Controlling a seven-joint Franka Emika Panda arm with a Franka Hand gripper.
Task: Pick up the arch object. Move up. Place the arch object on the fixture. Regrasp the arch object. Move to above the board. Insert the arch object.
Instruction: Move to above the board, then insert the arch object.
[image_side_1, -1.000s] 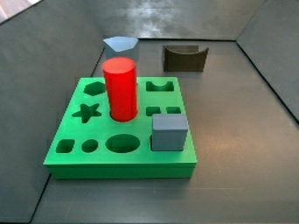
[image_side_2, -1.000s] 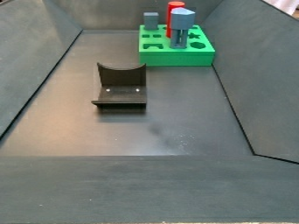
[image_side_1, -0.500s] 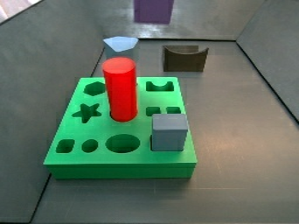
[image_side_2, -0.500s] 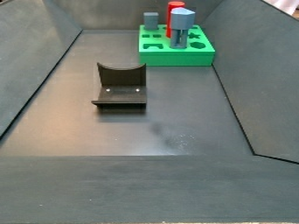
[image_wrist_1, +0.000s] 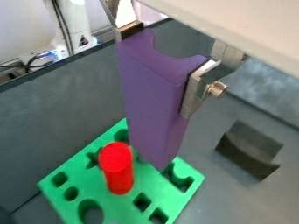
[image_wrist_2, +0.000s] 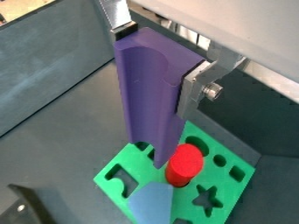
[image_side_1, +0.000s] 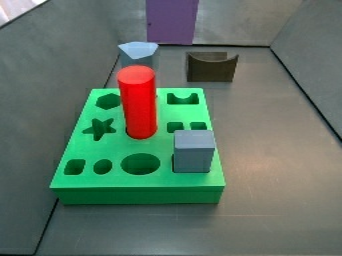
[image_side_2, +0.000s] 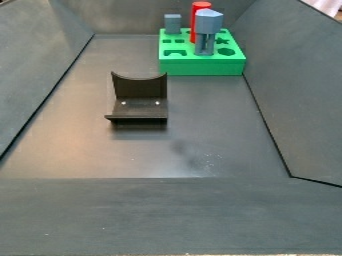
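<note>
The arch object (image_wrist_1: 152, 96) is a tall purple prism hanging upright, notch end up, and my gripper (image_wrist_1: 158, 70) is shut on its upper part. A silver finger (image_wrist_1: 198, 87) presses one side; the opposite finger is mostly hidden behind the piece. In both wrist views it hangs high above the green board (image_wrist_1: 70, 188), as also seen at the arch object (image_wrist_2: 152, 87) and board (image_wrist_2: 228, 188). In a side view only the arch object's lower end (image_side_1: 171, 20) shows, beyond the board (image_side_1: 94, 180) and left of the fixture (image_side_1: 210, 66). The fixture (image_side_2: 136, 97) is bare.
A red cylinder (image_side_1: 136, 100) and a blue-grey cube (image_side_1: 194, 152) stand in the board. An arch-shaped hole (image_side_1: 183, 98) lies open beside the cylinder. A pale blue pentagon piece (image_side_1: 135, 49) stands in the board at its back edge. Grey walls enclose the floor.
The arch object has come down into the top of a side view: absent one second ago, a small part half a second ago, more now. Nothing on the floor moved.
</note>
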